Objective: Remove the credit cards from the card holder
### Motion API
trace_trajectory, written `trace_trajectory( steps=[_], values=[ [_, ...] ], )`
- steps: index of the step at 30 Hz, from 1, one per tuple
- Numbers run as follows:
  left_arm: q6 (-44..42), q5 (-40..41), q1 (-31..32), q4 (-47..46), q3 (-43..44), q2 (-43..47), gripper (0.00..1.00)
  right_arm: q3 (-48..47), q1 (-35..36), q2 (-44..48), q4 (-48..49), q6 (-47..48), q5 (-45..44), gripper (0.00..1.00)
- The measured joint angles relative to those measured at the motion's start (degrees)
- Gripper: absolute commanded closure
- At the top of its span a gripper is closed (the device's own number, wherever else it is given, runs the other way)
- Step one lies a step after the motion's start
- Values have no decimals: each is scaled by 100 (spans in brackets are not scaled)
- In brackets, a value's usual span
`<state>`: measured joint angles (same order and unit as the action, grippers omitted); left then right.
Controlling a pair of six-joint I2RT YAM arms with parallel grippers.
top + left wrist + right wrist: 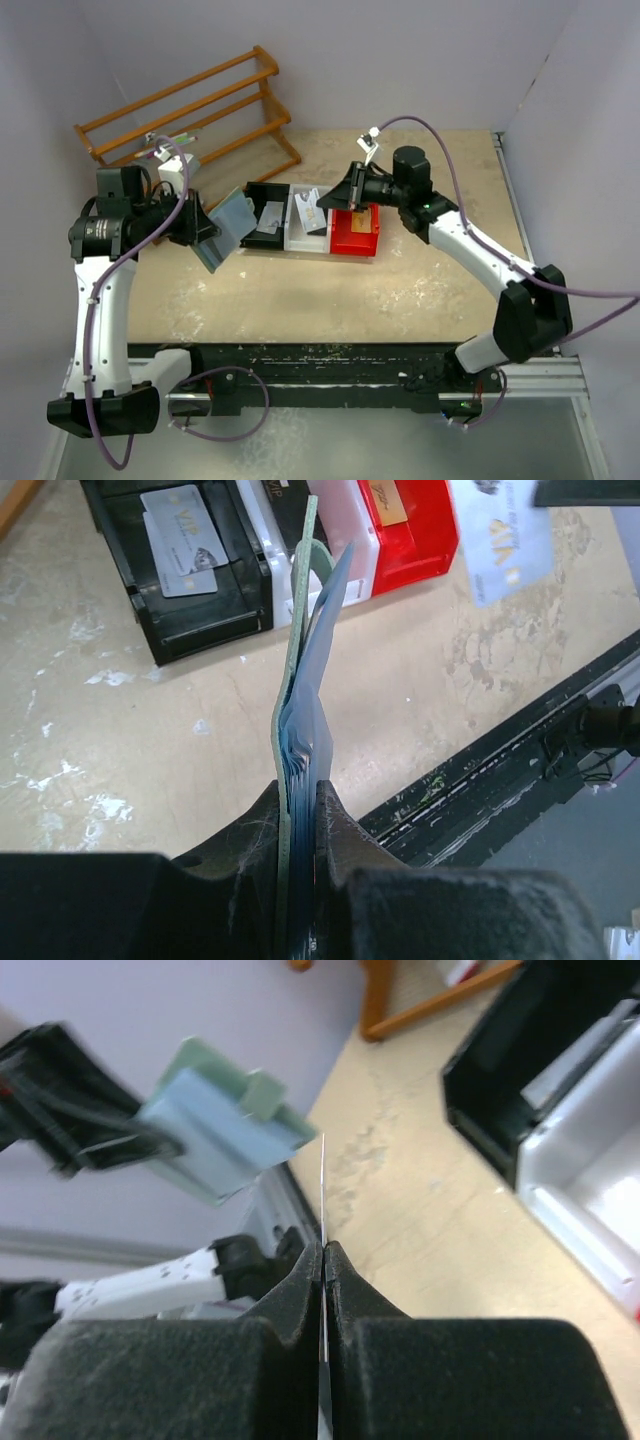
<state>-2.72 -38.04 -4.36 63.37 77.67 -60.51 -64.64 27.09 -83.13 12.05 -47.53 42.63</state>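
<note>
**A:** Item nearest the left wrist lens?

**B:** Left gripper (300, 815), jaws clamped on the card holder (305, 680). The holder is seen edge-on, with a grey-green cover and pale blue sleeves fanned slightly apart.

**A:** Nearest the right wrist lens?

**B:** Right gripper (323, 1260), pinched tight on a silver-white card (322, 1190). Only the card's thin edge shows here. The left wrist view shows its face, with gold lettering, up in the air.

**A:** Where is the holder, from above?

**B:** It is lifted off the table (400, 290), tilted, just left of the black bin (262, 190). The right wrist view shows it blurred, with a pale green tab on top.

**A:** Contents of the bins?

**B:** The black bin holds two silver-white cards (180, 540), lying flat. The red bin (355, 245) holds one orange card (388, 502), partly cut off by the frame. The white bin (300, 240) sits between them, and it holds a black card.

**A:** Anything in the way?

**B:** From above, the right gripper covers the back of the red bin. A wooden rack (200, 100) stands at the far left.
</note>
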Motion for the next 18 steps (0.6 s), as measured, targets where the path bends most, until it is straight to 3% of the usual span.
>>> trace_trajectory(
  steps=[10,18],
  values=[
    [-299,162,0,367,719,-221,99,-1325,341,-2044,-321,164,-1255,100],
    [-675,662,-13,879,1128,-636,100,-2503,892,-3567,-369,-275,-2435,100]
  ],
)
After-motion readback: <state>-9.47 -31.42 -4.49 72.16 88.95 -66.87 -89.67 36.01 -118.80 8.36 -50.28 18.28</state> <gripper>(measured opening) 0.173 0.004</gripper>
